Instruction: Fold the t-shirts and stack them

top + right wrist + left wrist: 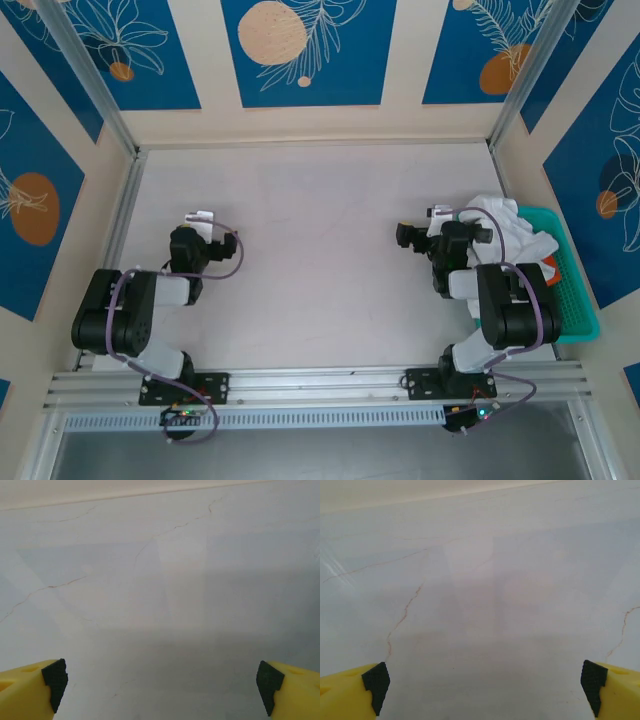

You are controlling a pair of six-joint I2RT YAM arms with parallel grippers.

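The left tool point(485, 680) hangs wide open, its yellow fingers point(350, 690) spread apart over bare counter point(320, 250). The right tool point(162, 680) is spread just as wide and holds nothing. Seen from above, the left one sits toward 9 o'clock on the counter and the right toward 3 o'clock. Just beside the right tool, at its 3 o'clock, a crumpled white t-shirt point(500, 225) is heaped at the far end of a teal basket point(575, 300). A scrap of orange cloth point(550, 268) shows at the shirt's 5 o'clock.
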